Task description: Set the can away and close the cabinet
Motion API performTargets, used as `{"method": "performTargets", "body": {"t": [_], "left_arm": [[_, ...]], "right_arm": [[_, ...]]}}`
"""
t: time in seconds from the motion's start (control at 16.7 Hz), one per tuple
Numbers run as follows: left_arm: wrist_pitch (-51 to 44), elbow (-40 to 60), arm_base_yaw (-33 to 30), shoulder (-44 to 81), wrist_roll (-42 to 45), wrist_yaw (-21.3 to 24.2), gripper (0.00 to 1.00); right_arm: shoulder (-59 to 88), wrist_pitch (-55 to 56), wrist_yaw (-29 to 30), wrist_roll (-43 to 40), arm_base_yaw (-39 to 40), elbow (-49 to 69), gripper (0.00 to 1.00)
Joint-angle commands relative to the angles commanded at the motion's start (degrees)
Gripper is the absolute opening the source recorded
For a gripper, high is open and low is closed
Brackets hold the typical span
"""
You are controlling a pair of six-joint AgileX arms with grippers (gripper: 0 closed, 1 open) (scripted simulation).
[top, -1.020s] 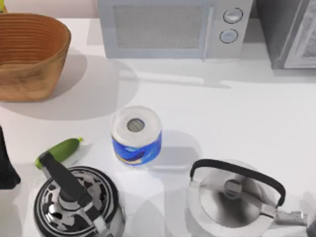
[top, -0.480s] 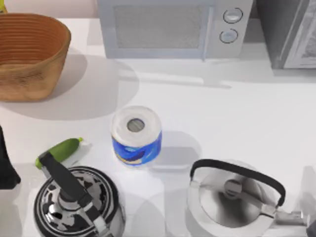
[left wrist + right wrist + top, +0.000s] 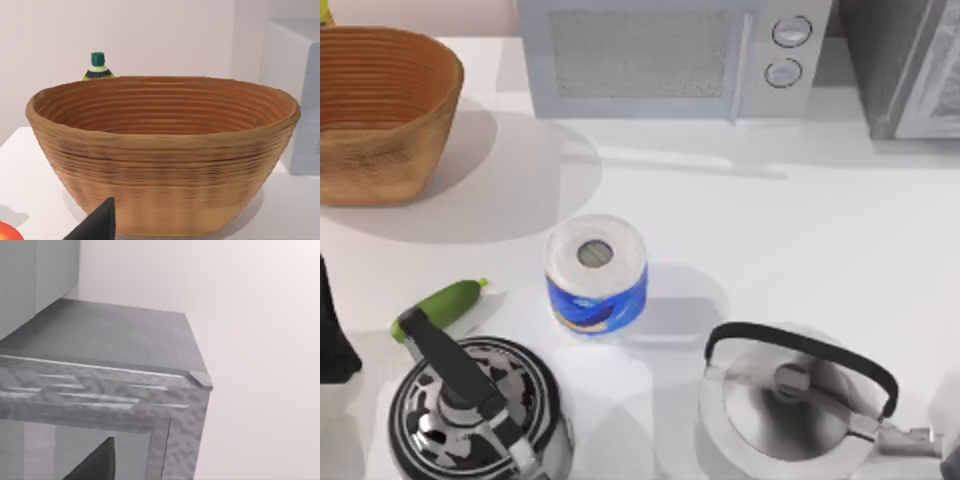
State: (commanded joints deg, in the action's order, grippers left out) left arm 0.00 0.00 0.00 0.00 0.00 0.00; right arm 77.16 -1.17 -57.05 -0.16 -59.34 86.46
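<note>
Left claw (image 3: 97,225) faces the basket (image 3: 165,155) at the bench's (image 3: 800,230) left rear; cannot tell its opening. Right claw (image 3: 95,465) faces the grey cabinet (image 3: 125,385) at right rear; opening likewise undeterminable. Paper roll (image 3: 596,273) stands mid-bench.

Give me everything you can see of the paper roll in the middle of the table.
The paper roll stands upright on the white table, seen from above: a white top with a grey core hole and a blue-and-white printed wrapper round its side. Nothing touches it. It stands apart from the green cucumber at its left and both kettles.
</note>
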Motion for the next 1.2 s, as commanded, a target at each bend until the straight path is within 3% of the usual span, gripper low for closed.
{"method": "performTargets", "body": {"t": [0.36,0.84,1.02,1.2], "left_arm": [[0.0,0.0,0.0,0.0,0.0,0.0,1.0],[0.0,0.0,0.0,0.0,0.0,0.0,1.0],[0.0,0.0,0.0,0.0,0.0,0.0,1.0],[0.0,0.0,0.0,0.0,0.0,0.0,1.0]], "right_arm": [[-0.1,-18.5,-1.8,1.1,-0.3,12.4,1.0],[0.0,-20.9,-2.0,1.3,0.0,13.7,1.0],[0.2,-21.1,1.4,1.3,3.4,14.1,1.0],[0.5,-21.7,10.0,1.3,12.1,14.8,1.0]]}}
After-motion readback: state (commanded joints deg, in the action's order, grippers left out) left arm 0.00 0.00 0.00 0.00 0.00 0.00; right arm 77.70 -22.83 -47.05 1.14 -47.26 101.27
